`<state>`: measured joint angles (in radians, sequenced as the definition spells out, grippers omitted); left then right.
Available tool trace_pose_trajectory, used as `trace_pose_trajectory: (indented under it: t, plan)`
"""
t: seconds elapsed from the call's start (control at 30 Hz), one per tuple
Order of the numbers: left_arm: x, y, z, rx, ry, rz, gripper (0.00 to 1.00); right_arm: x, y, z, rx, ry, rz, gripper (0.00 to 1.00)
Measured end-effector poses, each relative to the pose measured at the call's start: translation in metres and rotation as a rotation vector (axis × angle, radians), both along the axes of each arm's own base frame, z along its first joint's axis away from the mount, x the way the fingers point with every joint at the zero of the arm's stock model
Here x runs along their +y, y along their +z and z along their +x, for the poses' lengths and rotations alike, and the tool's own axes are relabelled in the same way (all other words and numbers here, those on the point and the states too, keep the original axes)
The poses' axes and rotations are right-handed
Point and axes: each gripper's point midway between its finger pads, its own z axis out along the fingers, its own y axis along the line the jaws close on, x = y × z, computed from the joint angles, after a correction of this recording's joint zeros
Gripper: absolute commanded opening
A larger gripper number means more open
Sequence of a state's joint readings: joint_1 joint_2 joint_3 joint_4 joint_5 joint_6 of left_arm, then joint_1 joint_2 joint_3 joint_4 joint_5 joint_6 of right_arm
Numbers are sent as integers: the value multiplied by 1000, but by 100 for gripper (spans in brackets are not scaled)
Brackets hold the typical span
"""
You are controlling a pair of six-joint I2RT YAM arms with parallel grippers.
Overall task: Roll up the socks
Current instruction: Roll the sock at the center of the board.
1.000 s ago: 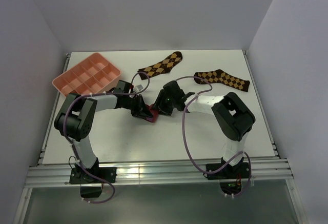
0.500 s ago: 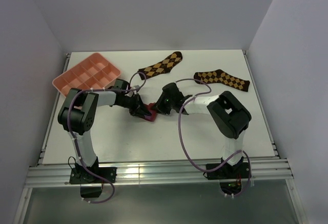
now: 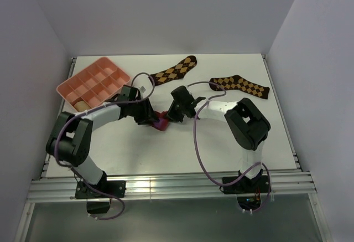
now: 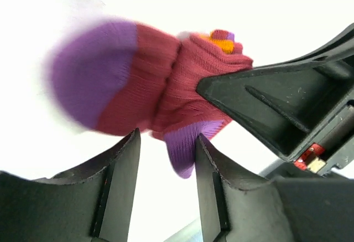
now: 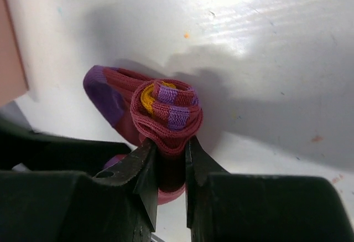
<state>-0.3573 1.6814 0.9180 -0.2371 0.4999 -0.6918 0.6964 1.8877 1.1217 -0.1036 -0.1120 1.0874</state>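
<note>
The crimson sock [image 5: 166, 114] with purple toe and orange cuff is rolled into a coil, its purple toe end [image 4: 91, 73] still loose. My right gripper [image 5: 171, 145] is shut on the coil and pinches it from the side; in the top view it [image 3: 170, 114] meets the sock [image 3: 160, 122] mid-table. My left gripper [image 4: 167, 138] is open, with a purple flap of the sock between its tips against the right finger [image 4: 213, 186]; in the top view it [image 3: 151, 117] is just left of the sock. A tan roll [image 3: 82, 104], perhaps the tan sock, lies in the tray.
A pink compartment tray [image 3: 113, 76] stands at the far left. Two dark brown argyle socks lie flat at the back, one in the middle [image 3: 174, 70] and one on the right [image 3: 240, 86]. White walls close in the table.
My left arm's elbow has swung down and to the left, uncovering the tray's near corner and the tan roll. Both grippers and the crimson sock have stayed in nearly the same place.
</note>
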Motion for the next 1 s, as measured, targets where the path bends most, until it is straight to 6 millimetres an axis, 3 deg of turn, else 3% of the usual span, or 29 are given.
trace_pose_trajectory:
  t: [0.2, 0.3, 0.43, 0.6, 0.7, 0.87, 1.0]
  plan:
    - [7, 38, 8, -366, 39, 245, 50, -10, -1, -12, 89, 13, -86, 0]
    - [-7, 59, 2, -540, 15, 321, 50, -10, -2, -13, 124, 23, -112, 0]
    - [-34, 73, -20, -722, -51, 397, 51, -12, -2, -17, 154, 30, -134, 0]
    - [-63, 69, -50, -858, -136, 484, 50, -13, -3, -20, 187, 38, -138, 0]
    - [-71, 55, -58, -894, -171, 557, 50, -13, -4, -21, 200, 42, -132, 0]
    - [-65, 23, -56, -894, -200, 704, 51, -13, -4, -21, 209, 44, -125, 0]
    - [-60, 14, -47, -899, -178, 790, 51, -13, -4, -21, 211, 46, -124, 0]
